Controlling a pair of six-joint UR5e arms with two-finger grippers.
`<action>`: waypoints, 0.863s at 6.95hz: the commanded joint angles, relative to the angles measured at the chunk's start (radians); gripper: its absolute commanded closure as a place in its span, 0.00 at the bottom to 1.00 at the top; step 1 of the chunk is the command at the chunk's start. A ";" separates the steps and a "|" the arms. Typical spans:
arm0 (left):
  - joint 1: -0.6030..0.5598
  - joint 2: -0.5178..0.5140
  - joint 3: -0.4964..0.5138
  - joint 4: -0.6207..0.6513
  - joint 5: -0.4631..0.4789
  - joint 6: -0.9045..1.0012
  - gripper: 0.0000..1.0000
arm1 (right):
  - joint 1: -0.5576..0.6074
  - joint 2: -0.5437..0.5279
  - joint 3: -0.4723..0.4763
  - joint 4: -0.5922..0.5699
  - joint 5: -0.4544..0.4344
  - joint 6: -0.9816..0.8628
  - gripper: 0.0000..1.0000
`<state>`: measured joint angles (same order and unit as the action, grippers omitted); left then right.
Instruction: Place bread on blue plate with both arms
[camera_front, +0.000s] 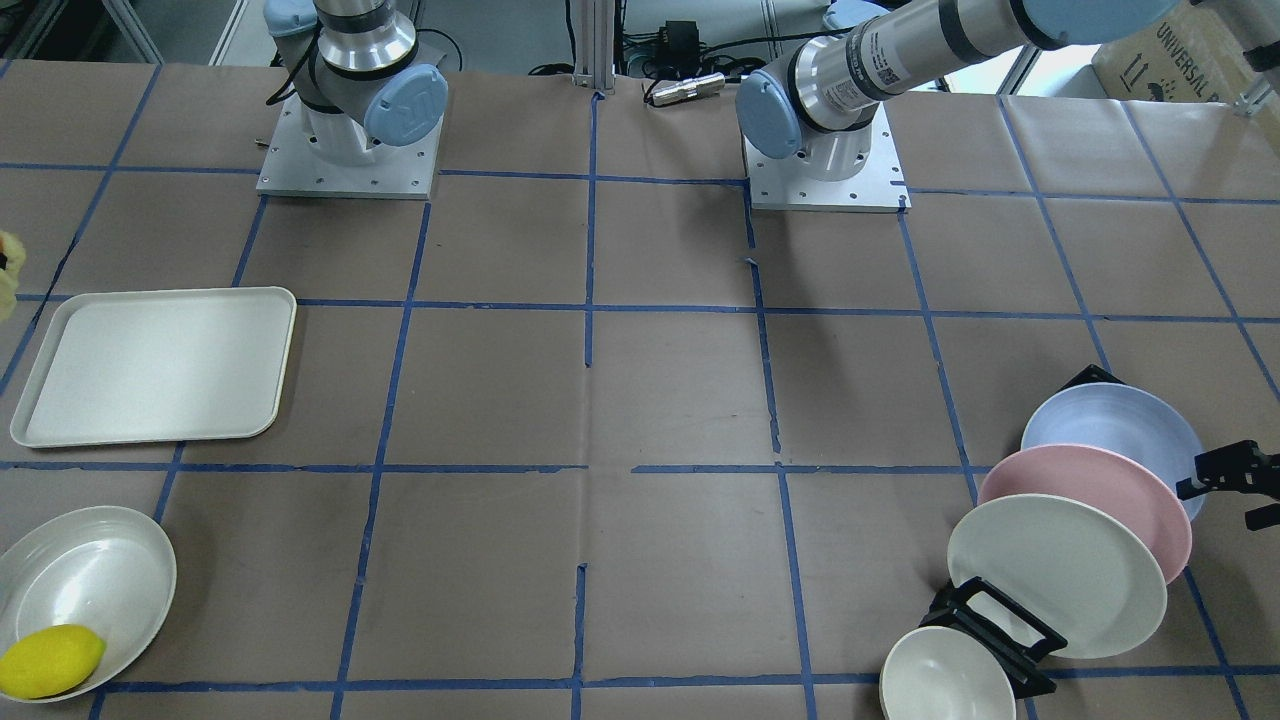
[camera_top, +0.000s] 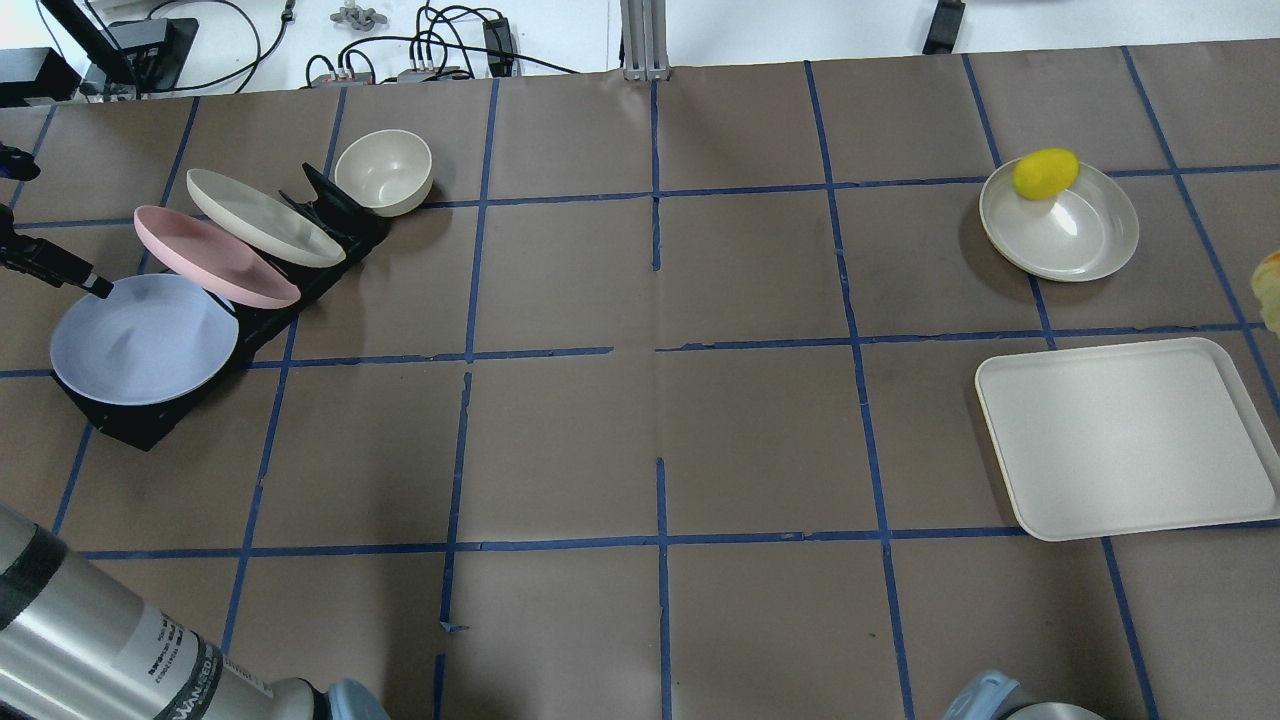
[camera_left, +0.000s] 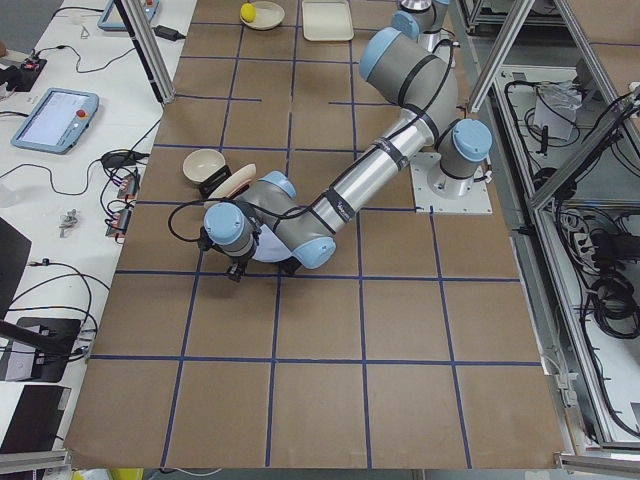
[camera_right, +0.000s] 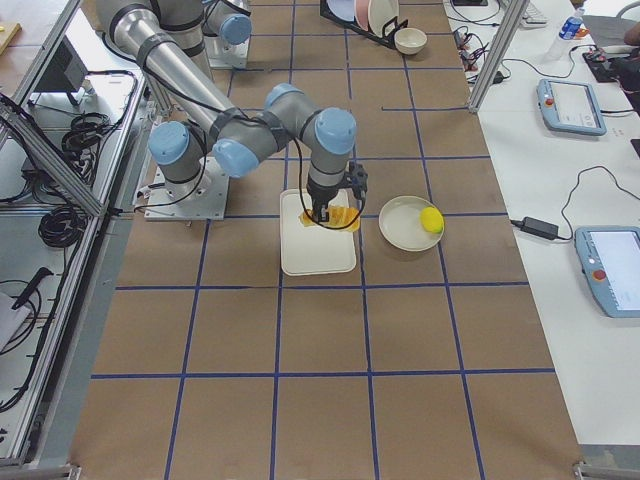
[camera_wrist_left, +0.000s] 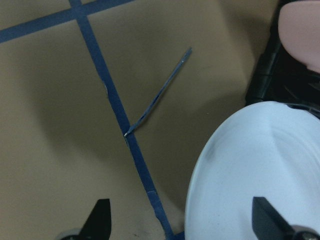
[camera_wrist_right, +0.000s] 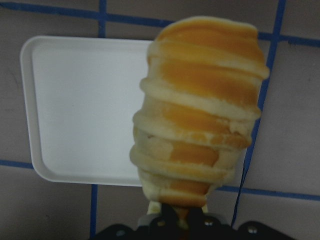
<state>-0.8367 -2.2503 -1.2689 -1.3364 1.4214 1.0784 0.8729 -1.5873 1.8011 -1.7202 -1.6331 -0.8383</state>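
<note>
The blue plate (camera_top: 140, 340) leans in the nearest slot of a black rack (camera_top: 120, 425) at the table's left end. My left gripper (camera_wrist_left: 182, 220) is open at its outer rim. One fingertip (camera_wrist_left: 102, 215) is over the table and the other is over the plate's (camera_wrist_left: 260, 170) inside. It also shows in the front view (camera_front: 1245, 490) beside the plate (camera_front: 1110, 425). My right gripper (camera_wrist_right: 177, 217) is shut on the bread (camera_wrist_right: 200, 115), an orange and cream striped loaf. It holds the bread (camera_right: 340, 217) in the air over the tray's edge.
A pink plate (camera_top: 210, 255), a cream plate (camera_top: 260, 215) and a cream bowl (camera_top: 383, 172) stand in the same rack. A cream tray (camera_top: 1130, 440) lies at the right. Behind it a shallow bowl (camera_top: 1075, 235) holds a yellow lemon (camera_top: 1045, 172).
</note>
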 joint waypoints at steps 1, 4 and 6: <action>0.005 -0.005 -0.013 -0.013 -0.001 -0.002 0.13 | 0.238 -0.106 -0.029 0.039 -0.010 0.179 0.92; 0.005 -0.005 -0.015 -0.072 0.011 -0.005 0.60 | 0.499 -0.140 -0.061 0.123 0.004 0.488 0.92; 0.007 -0.005 0.006 -0.110 0.011 -0.005 0.82 | 0.648 -0.138 -0.088 0.154 0.050 0.660 0.94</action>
<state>-0.8309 -2.2549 -1.2765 -1.4198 1.4320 1.0738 1.4369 -1.7249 1.7258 -1.5831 -1.6006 -0.2793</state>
